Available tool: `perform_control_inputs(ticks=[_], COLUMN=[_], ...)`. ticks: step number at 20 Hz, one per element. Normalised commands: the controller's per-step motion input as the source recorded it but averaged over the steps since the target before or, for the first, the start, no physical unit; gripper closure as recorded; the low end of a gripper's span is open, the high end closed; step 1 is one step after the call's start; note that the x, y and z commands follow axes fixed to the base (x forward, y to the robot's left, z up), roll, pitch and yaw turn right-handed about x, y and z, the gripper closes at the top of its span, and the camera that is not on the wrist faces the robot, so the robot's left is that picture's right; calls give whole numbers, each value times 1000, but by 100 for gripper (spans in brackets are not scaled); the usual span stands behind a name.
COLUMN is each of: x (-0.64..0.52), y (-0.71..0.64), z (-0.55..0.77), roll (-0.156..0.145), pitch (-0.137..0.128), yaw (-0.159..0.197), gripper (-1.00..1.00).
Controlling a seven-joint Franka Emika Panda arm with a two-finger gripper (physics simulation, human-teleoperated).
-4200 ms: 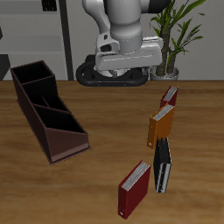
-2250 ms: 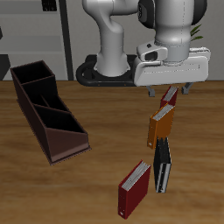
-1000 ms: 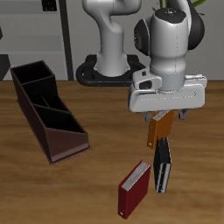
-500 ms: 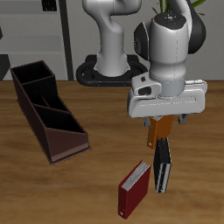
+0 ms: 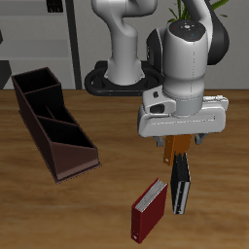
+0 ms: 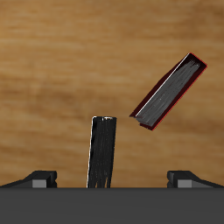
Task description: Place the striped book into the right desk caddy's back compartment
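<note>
The striped book (image 5: 181, 185) lies on the table near the front edge, with a dark red book (image 5: 148, 209) beside it. My gripper (image 5: 181, 142) hangs open above the table, just behind the striped book, with nothing held. In the wrist view the striped book (image 6: 104, 150) shows as a narrow dark slab below, between my open gripper's (image 6: 112, 178) two fingers, and the dark red book (image 6: 171, 92) lies tilted farther off. The right desk caddy (image 5: 53, 122) stands far across the table, and its tall-walled back compartment (image 5: 34, 86) is the end farthest from the front edge.
An orange book (image 5: 175, 149) lies under my gripper, partly hidden by it. The robot's base (image 5: 117, 80) and a potted plant (image 5: 185, 12) stand at the back of the table.
My arm has swung from the back of the table toward the front and come lower over the row of books. The gripper stays open; no book has moved.
</note>
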Motion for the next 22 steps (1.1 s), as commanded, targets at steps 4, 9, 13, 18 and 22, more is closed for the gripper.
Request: perform_control_inputs(ticks=[4, 9, 13, 18, 22], x=[25, -2, 5, -27, -7], y=[4, 76, 47, 6, 17], z=[-163, -190, -110, -133, -128], roll=[-5, 4, 0, -23, -11], pitch=[-4, 15, 6, -18, -11], yaw=[5, -7, -6, -1, -19], gripper=[-100, -100, -100, -100, -100])
